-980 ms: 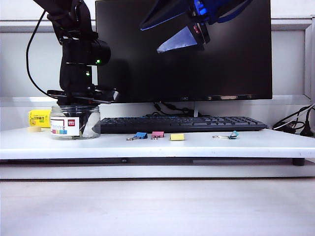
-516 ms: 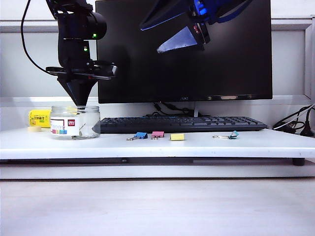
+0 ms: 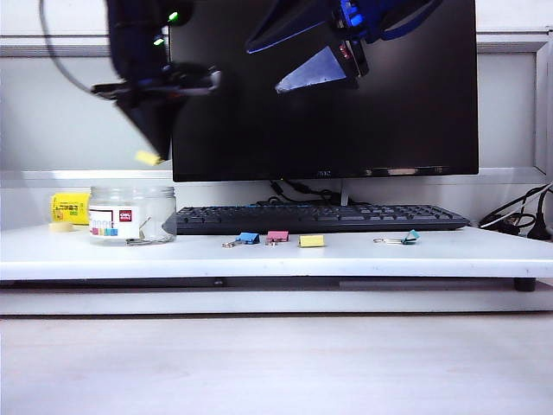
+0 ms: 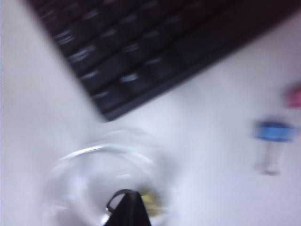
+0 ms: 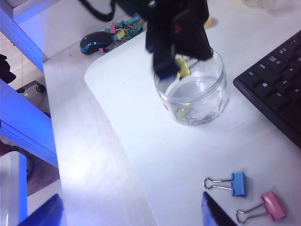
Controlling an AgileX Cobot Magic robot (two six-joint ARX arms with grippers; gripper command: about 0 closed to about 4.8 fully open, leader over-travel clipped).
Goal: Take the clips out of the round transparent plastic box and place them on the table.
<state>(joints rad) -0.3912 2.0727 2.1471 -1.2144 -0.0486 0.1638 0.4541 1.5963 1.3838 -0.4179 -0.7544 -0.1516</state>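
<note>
Left gripper [image 3: 155, 151] hangs in the air above the round transparent plastic box [image 3: 132, 214], and its two black fingers are pinched tight on a yellow clip [image 3: 148, 158] at the very tip. Seen from the right wrist camera, that gripper [image 5: 181, 68] is right over the box's [image 5: 197, 101] open mouth with the clip [image 5: 182, 67] sticking out below the fingers. Down under it, inside the box, one more yellow clip [image 5: 181, 112] lies on the clear bottom. The left wrist picture is blurry, but it shows the dark tip of the gripper [image 4: 128, 212], a bit of yellow [image 4: 151, 201] next to it, and the rim of the box [image 4: 101, 155] below.

Right gripper [image 3: 302, 60] is high up in front of the black monitor [image 3: 389, 95], well away from the left one and off to its side — its blue fingers are spread wide and hold nothing.

Below and beside the left gripper, on the table [image 3: 259, 259], four clips lie in a row in front of the keyboard [image 3: 320, 216]: a blue clip [image 3: 247, 238], a pink clip [image 3: 277, 235], a yellow clip on the table [image 3: 310, 240] and a teal clip [image 3: 406, 237]. The yellow one is just past the pink one — further from the box
</note>
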